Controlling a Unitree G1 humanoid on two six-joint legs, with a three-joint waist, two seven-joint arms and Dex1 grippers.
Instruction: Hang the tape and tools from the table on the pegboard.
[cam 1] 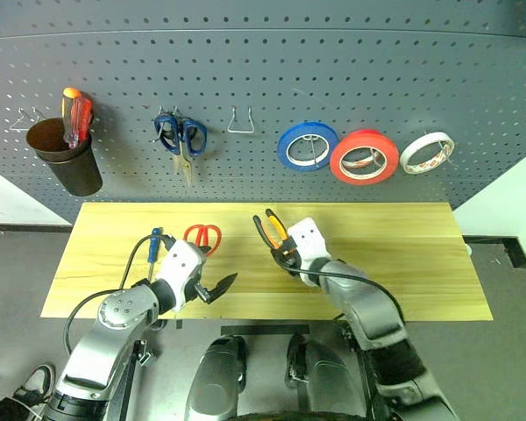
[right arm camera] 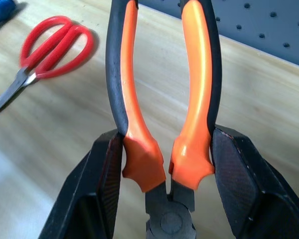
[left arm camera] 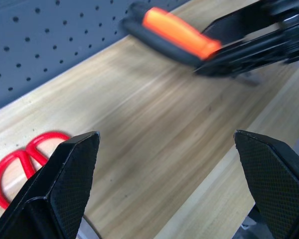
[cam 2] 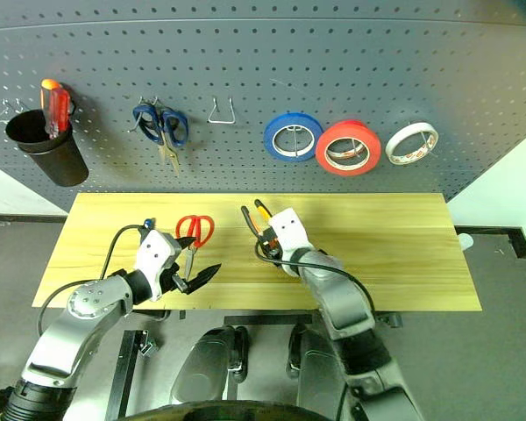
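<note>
My right gripper (right arm camera: 167, 144) is shut on the small pliers (right arm camera: 162, 99), clamping the orange-and-black handles just above the pivot. It holds them over the middle of the wooden table (cam 1: 403, 254), handles pointing toward the pegboard (cam 1: 263, 79). The red-handled scissors (cam 1: 203, 237) lie flat on the table, with the blue-handled screwdriver (cam 1: 155, 239) to their left. My left gripper (cam 1: 215, 279) stands open and empty near the table's front edge, just in front of the scissors. The red tape (cam 1: 364, 156) hangs on the pegboard.
On the pegboard, a blue roll (cam 1: 307, 145) hangs left of the red tape and a whitish roll (cam 1: 426, 152) right of it. Further left are a bare wire hook (cam 1: 239, 123), blue-handled scissors (cam 1: 181, 136), and a dark cup (cam 1: 66, 156) holding a red-and-yellow screwdriver (cam 1: 74, 114).
</note>
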